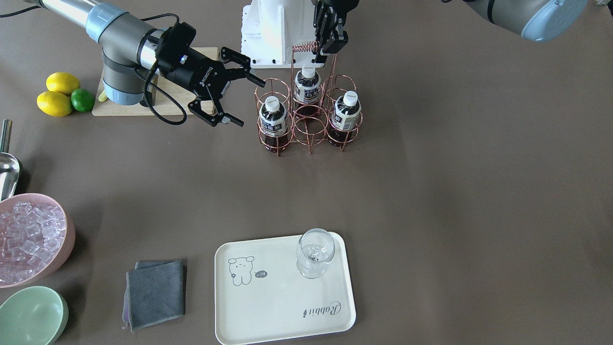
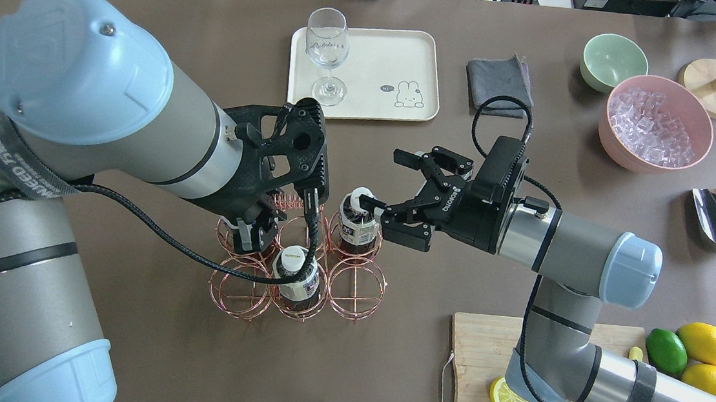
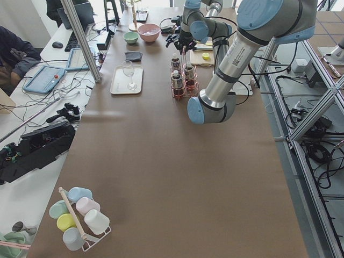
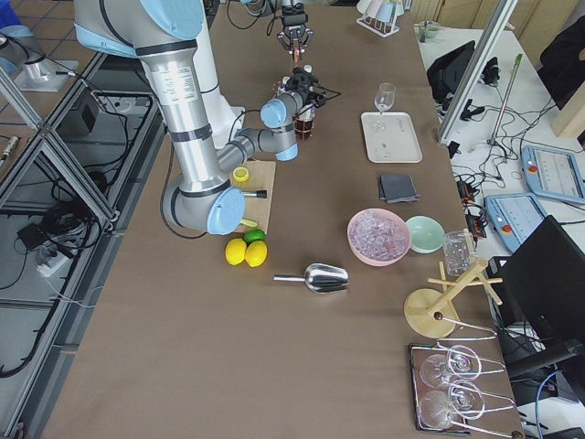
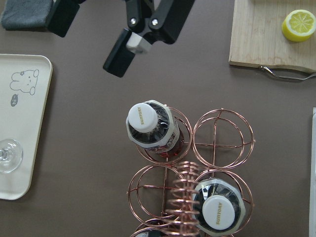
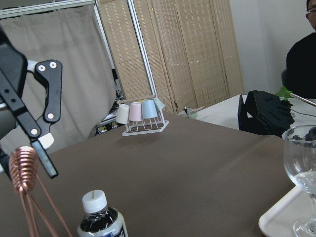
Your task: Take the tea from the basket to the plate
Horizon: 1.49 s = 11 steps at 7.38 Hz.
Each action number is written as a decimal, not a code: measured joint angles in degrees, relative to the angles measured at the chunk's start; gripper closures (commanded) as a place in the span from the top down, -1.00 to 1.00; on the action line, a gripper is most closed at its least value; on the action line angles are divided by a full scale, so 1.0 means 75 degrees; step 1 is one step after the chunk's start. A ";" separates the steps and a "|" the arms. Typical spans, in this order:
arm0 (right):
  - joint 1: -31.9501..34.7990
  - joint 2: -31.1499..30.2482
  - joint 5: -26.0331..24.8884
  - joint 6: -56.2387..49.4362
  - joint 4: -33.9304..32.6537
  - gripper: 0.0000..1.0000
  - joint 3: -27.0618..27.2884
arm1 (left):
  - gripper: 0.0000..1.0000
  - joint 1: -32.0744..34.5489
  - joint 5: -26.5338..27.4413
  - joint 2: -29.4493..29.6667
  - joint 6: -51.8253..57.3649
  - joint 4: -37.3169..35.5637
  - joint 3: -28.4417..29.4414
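**Two grippers at the rose-gold wire bottle basket [image 1: 309,120].**
The right gripper [image 1: 249,103] is moving in, spread wide, beside a white-capped brown tea bottle [image 1: 273,120]; the left gripper [image 1: 328,50] is hanging at the coiled handle [image 1: 305,47].

Clear stemmed glass [image 1: 314,253] standing upright. Pink bowl [image 1: 70,237] heaped with ice cubes [image 1: 28,239], green bowl [image 1: 31,314] just beside it, grey cloth [image 1: 155,293] near. Two lemons [image 1: 62,83] touch a lime [image 1: 82,100] beside the cutting board [image 1: 119,109]. Steel scoop [image 1: 8,175] lies on the counter [image 1: 431,191].

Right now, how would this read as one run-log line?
right gripper open beside tea | left gripper at basket handle, grip unclear | tea in basket | plate holds only glass
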State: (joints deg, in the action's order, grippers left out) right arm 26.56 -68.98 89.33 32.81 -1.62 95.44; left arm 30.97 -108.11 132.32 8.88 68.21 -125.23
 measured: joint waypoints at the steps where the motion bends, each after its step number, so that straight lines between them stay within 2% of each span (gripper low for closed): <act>1: -0.0181 -0.0020 -0.0099 -0.0136 -0.0036 1.00 0.0065 | -1.00 0.0005 0.0001 -0.0003 0.0000 -0.0001 0.0000; 4: -0.0646 -0.0023 -0.0634 -0.1014 -0.0315 1.00 0.0098 | -1.00 0.0008 0.0011 -0.0005 0.0021 -0.0001 0.0011; 11: -0.0752 0.0028 -0.1090 -0.1778 -0.0351 1.00 -0.0069 | -1.00 0.0030 0.0012 0.0003 0.0058 -0.0001 0.0002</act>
State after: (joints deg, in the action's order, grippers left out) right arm 20.92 -68.77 81.16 19.47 -4.26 94.92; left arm 31.20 -108.02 132.34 9.32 68.20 -125.22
